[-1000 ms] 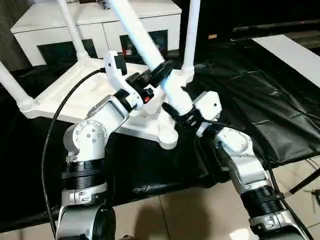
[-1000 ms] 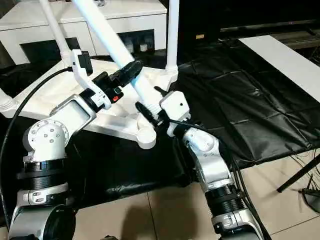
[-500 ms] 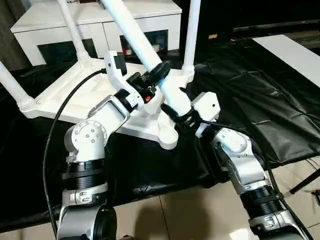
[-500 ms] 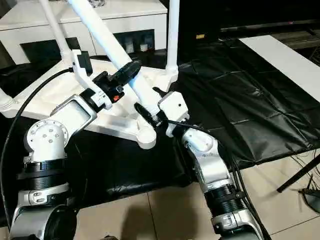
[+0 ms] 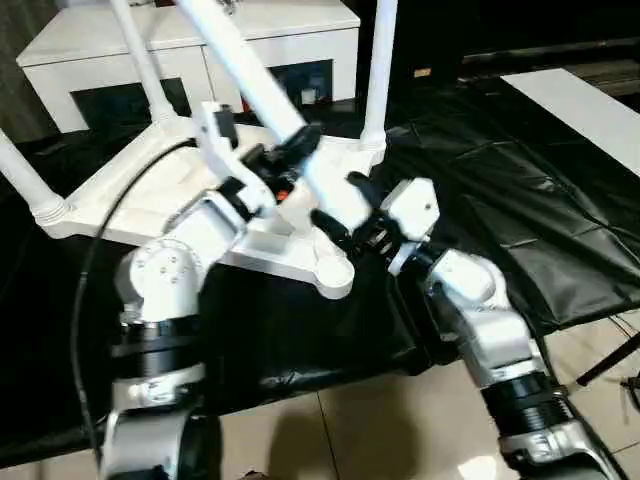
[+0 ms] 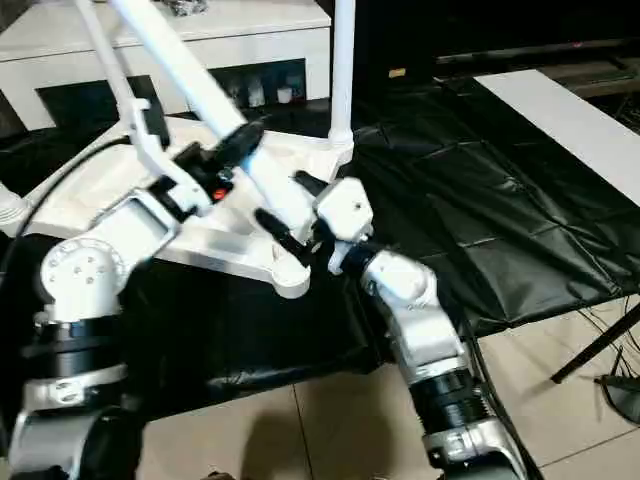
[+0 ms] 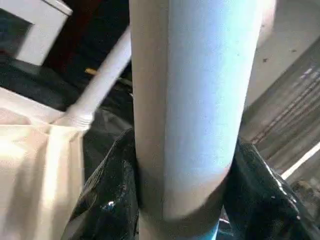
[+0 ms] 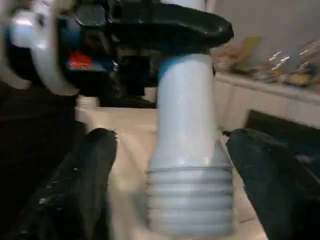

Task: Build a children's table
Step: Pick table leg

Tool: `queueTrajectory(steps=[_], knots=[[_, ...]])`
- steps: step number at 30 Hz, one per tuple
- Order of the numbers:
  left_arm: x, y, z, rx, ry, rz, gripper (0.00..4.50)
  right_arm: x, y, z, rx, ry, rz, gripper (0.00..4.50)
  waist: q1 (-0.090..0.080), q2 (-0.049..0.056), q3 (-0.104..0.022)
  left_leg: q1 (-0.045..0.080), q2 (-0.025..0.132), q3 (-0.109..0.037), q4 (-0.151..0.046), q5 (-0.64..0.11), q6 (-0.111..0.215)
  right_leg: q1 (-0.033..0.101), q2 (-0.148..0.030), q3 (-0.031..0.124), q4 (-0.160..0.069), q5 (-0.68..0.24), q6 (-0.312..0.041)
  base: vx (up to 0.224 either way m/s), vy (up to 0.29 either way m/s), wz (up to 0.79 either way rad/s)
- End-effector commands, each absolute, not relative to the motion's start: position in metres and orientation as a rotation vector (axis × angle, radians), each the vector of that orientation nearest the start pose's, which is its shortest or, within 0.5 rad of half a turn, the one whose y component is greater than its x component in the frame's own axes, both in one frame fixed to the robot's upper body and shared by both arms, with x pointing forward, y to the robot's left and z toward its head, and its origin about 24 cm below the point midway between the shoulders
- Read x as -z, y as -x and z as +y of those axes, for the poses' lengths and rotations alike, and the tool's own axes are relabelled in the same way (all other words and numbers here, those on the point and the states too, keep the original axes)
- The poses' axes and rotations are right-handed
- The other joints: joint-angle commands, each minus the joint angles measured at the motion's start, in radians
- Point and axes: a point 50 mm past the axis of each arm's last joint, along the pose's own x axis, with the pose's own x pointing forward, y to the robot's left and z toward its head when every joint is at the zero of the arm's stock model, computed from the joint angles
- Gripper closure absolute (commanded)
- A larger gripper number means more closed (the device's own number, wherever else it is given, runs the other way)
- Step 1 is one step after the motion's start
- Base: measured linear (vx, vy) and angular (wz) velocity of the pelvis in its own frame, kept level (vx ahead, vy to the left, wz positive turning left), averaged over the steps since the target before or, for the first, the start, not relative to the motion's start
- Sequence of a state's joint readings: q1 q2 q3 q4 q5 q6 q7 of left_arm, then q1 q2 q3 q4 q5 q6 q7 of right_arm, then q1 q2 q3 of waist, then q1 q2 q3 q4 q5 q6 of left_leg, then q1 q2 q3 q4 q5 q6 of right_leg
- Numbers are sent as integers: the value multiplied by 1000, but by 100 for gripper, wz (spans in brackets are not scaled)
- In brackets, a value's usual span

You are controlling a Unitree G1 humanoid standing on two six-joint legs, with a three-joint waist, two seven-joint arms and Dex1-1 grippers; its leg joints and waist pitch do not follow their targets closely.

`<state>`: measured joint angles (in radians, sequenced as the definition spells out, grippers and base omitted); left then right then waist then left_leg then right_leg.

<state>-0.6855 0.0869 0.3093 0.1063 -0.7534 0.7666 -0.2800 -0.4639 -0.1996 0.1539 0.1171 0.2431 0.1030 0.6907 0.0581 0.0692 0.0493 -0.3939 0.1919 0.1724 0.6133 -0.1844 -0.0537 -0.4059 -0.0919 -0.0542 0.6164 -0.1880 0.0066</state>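
Observation:
The children's table lies upside down: its white tabletop [image 5: 150,200] rests on the black cover with three white legs standing in corner sockets. A fourth leg [image 5: 240,70] leans up to the left over the near corner socket [image 5: 335,275]. My left gripper [image 5: 292,150] is shut on this leg partway up; both black fingers [image 7: 107,195] press the tube [image 7: 195,100]. My right gripper [image 5: 340,203] straddles the leg's lower part, open, with gaps on both sides of the ribbed end [image 8: 190,210].
A white cabinet [image 5: 190,40] with dark doors stands behind the table. The black cover [image 5: 520,200] stretches to the right, with a white board [image 5: 580,100] at the far right. Tiled floor [image 5: 380,430] lies below the near edge. A black cable [image 5: 120,210] loops by my left arm.
The right gripper's fingers have spread away from the leg. The left gripper has closed tighter on it. The leg's top has tilted further left, and the view has shifted slightly.

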Motion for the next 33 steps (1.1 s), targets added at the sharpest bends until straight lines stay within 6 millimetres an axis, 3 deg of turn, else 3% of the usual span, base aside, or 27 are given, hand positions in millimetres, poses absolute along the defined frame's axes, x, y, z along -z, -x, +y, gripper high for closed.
queueTrajectory(steps=[1,3,7,11,12,14,15,16,18,23,29,30,33], knots=[[-189,-346,131,642,652,-1,256,-136,-310,-96,-972,31,-161,48,2,-10,-75,20,20,-6,-64,-109,92,58,-29,28,-56,-35,-247,0,0,0],[-191,-344,132,706,612,5,256,-144,-318,-111,-986,-109,-67,48,4,-11,-75,20,18,-4,-64,-106,84,57,-29,28,-57,-31,-254,0,0,0],[-193,-341,130,768,580,15,256,-150,-324,-120,-999,-159,8,48,5,-11,-75,20,16,-5,-64,-106,68,59,-30,26,-56,-47,-256,0,0,0],[-195,-335,121,896,538,32,256,-156,-324,-127,-1128,-189,205,48,10,-12,-76,20,15,-3,-62,-95,58,62,-32,27,-54,-39,-263,0,0,0],[-195,-334,119,914,528,37,256,-159,-323,-128,-1167,-225,232,48,11,-16,-78,18,15,-3,-60,-82,61,64,-34,27,-52,-22,-265,0,0,0],[-195,-334,118,917,523,38,256,-163,-323,-129,-1195,-246,237,48,11,-17,-79,17,15,-2,-58,-69,70,63,-34,27,-51,-4,-273,0,0,0],[-194,-334,116,930,518,44,256,-169,-325,-131,-1220,-278,239,48,10,-29,-79,16,16,-1,-58,-68,74,64,-34,26,-52,-2,-277,0,0,0],[-194,-334,116,930,518,44,256,-169,-325,-131,-1220,-278,239,48,13,-23,-77,17,16,-1,-60,-73,71,63,-36,26,-52,-26,-277,0,0,0],[-194,-333,114,958,505,47,256,-179,-332,-132,-1223,-301,242,48,11,-25,-77,18,16,-1,-59,-81,59,61,-36,25,-53,-56,-275,0,0,0],[-195,-330,112,989,496,56,256,-183,-337,-128,-1237,-247,262,48,16,-23,-77,19,17,-1,-59,-76,48,59,-36,27,-51,-56,-267,0,0,0],[-194,-325,108,1043,489,69,256,-170,-345,-118,-1217,-79,325,48,26,-23,-78,21,18,1,-56,-76,37,58,-35,26,-47,-30,-279,0,0,0],[-194,-323,107,1056,489,69,256,-168,-345,-114,-1226,-76,341,77,27,-24,-78,21,18,1,-57,-77,39,58,-35,27,-48,-31,-278,0,0,0],[-194,-322,105,1077,485,75,256,-166,-346,-112,-1230,-73,345,88,32,-23,-77,22,19,0,-58,-88,36,57,-35,27,-47,-41,-273,0,0,0]])
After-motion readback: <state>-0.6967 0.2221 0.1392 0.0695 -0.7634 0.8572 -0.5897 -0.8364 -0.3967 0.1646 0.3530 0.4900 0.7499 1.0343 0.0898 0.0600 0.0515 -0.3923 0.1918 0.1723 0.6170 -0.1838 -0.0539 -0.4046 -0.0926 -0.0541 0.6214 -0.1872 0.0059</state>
